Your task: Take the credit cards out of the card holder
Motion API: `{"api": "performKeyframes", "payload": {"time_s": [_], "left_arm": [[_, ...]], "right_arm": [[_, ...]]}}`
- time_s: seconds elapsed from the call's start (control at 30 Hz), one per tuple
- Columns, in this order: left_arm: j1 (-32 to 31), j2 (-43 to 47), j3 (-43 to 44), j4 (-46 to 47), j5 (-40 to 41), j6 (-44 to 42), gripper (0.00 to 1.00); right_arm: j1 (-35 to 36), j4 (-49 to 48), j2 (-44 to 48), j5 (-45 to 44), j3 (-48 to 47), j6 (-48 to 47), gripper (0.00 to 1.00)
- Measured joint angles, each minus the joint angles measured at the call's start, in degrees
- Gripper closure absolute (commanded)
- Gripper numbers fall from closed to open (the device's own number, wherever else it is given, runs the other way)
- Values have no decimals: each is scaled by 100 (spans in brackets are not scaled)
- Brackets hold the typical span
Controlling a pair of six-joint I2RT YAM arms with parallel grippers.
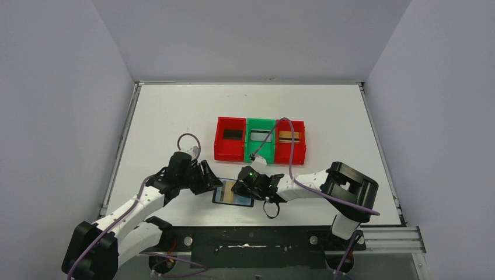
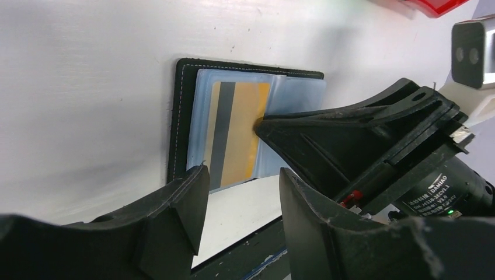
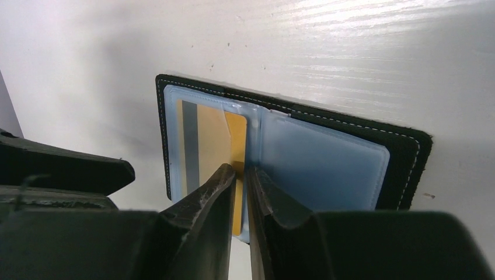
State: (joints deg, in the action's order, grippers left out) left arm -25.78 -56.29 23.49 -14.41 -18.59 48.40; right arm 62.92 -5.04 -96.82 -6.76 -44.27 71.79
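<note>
Card holder (image 3: 327,169) lies opened flat on the table (image 1: 175,116), close to the near edge and about midway along it, in front of the trays (image 1: 220,153), black cover down, clear pockets up. One credit card (image 3: 210,134) shows, gold with a grey stripe, in the pocket on the left arm's side; the other pocket looks empty. Right gripper (image 3: 242,172) is down on the holder with its jaws nearly closed and only a slit between them, tips at the card's edge by the fold. Cannot tell if the card is actually caught or if the tips only press on pocket plastic. Left gripper (image 2: 242,175) is partly open and holds nothing, low over the table just beside the holder's outer edge, not clearly touching it. Step in hand, as I read it: pinch the card's edge and slide it out toward the fold. To do it well, one tip should go under the card's edge, not on top of the plastic, or the whole holder will drag along. Pull flat along the pocket, not upward, since lifting would fold the cover shut. The left gripper should press the outer edge or black border down first so the holder cannot slide. Risk: thin slick card, shallow bite, easy slip.
</note>
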Motion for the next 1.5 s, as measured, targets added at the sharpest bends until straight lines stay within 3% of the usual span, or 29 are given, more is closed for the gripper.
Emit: {"api": "performKeyframes", "payload": {"time_s": [0.43, 0.7, 0.97, 1.5], "left_arm": [[-568, -1207, 85, 396, -157, -175, 54], [-658, -1113, 122, 387, 87, -166, 45], [-682, -1239, 267, 273, 597, -131, 45], [-1108, -1620, 422, 568, 337, -210, 65]], "right_arm": [[-142, -426, 55, 133, 315, 208, 92], [-254, -782, 74, 341, 529, 398, 94], [-256, -769, 72, 334, 529, 468, 93], [-262, -778, 70, 339, 529, 483, 90]]}}
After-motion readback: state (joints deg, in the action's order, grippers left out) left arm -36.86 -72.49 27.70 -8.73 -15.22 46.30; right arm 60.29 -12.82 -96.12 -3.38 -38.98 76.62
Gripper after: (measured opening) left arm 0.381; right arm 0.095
